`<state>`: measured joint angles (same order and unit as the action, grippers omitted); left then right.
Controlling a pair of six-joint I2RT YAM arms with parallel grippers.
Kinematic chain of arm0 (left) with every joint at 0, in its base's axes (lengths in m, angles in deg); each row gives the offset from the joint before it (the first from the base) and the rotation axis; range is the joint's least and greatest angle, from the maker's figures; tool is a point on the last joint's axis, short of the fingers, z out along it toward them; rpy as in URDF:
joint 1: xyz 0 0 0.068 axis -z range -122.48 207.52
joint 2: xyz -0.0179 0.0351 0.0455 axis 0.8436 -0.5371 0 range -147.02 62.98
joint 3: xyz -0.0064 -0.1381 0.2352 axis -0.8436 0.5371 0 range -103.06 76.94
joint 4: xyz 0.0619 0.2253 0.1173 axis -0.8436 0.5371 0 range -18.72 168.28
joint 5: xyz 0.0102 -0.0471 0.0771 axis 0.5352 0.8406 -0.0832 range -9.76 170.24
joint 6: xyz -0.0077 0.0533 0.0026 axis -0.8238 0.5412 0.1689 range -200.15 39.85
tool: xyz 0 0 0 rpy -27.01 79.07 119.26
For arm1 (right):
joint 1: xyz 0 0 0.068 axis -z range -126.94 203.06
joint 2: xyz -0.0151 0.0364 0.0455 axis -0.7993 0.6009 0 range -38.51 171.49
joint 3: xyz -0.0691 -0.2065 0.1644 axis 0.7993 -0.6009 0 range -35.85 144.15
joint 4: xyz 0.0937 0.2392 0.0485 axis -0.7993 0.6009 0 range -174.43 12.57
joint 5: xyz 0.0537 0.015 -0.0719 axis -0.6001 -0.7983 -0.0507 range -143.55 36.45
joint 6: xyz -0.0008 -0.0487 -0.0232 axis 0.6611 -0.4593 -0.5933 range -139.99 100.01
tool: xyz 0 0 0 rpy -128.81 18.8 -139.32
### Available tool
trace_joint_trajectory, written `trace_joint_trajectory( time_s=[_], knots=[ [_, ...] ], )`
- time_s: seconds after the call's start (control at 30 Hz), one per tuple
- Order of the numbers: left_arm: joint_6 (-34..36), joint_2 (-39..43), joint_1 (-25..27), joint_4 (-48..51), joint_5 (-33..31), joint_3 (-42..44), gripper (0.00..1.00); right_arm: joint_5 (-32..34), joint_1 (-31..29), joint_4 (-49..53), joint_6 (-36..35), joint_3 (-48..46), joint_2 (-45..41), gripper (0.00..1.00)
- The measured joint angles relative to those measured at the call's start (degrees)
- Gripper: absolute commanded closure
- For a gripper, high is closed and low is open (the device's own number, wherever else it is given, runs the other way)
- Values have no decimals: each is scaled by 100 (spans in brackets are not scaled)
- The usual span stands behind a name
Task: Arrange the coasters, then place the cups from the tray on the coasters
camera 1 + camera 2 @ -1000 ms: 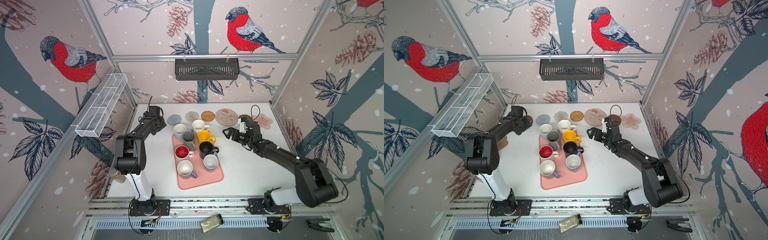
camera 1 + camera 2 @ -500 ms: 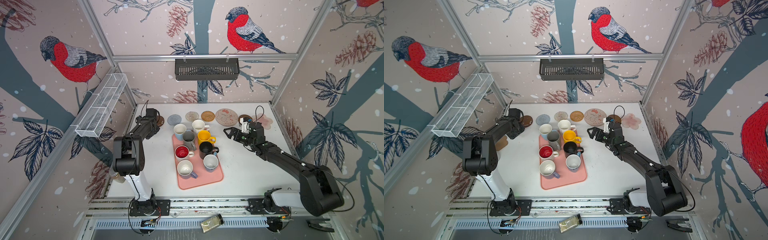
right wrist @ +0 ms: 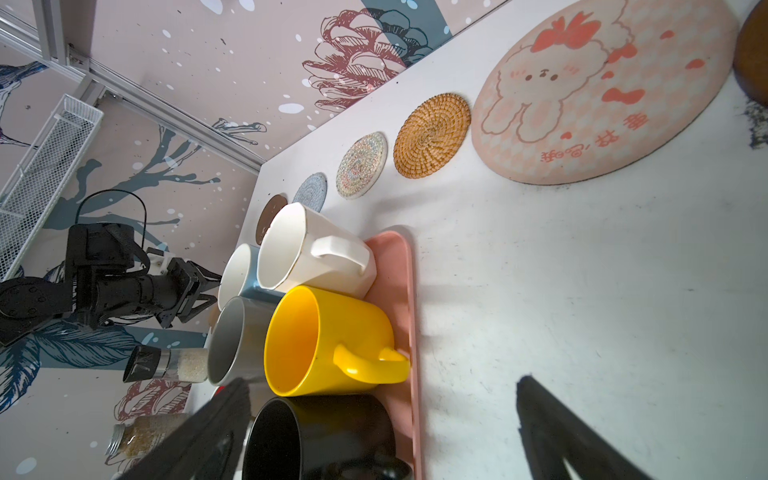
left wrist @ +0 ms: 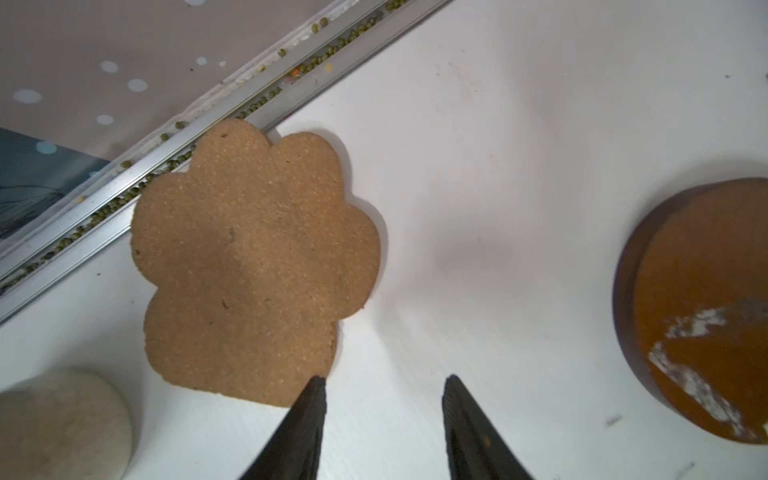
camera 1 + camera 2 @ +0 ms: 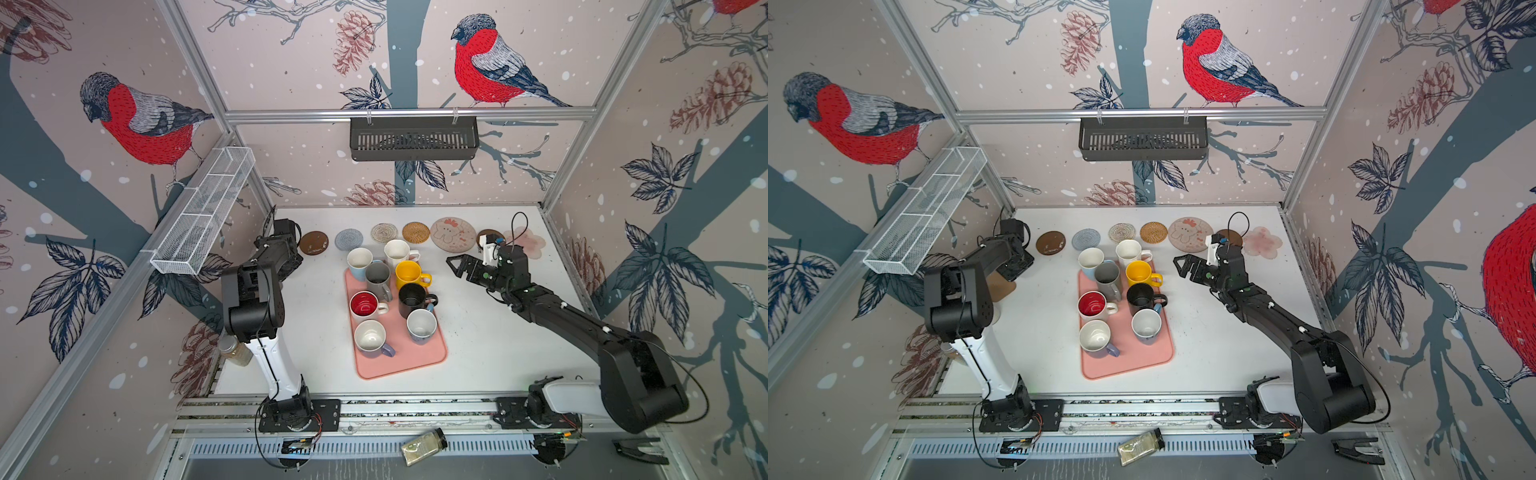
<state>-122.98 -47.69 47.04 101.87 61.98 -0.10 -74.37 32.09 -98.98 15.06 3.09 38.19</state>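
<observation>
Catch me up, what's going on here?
The left arm is setting out coasters before moving mugs. Seven coasters lie in a row along the back. The paw coaster lies apart from them, by the edge rail. The left gripper is over it, jaws apart, one fingertip at its edge, nothing gripped. The right gripper is open and empty beside the yellow mug. All eight mugs are bunched at the tray, none on a coaster yet.
</observation>
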Motion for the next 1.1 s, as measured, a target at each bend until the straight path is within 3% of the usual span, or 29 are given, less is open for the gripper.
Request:
trace_joint_trajectory(
  time_s=[0.3, 0.43, 0.73, 1.1],
  knots=[
    [-13, 22, -210, -39, -111, 129, 28, -15, -22, -42, 87, 0, 144, 1],
    [-9, 22, -216, -44, -105, 125, 27, -17, -35, -42, 87, 0, 155, 1],
    [-68, -190, -216, -131, 109, 319, 28, -15, -35, -42, 87, 0, 133, 1],
    [-79, -343, -216, 42, 33, 151, 37, -15, -35, -42, 87, -4, 120, 1]
  ],
)
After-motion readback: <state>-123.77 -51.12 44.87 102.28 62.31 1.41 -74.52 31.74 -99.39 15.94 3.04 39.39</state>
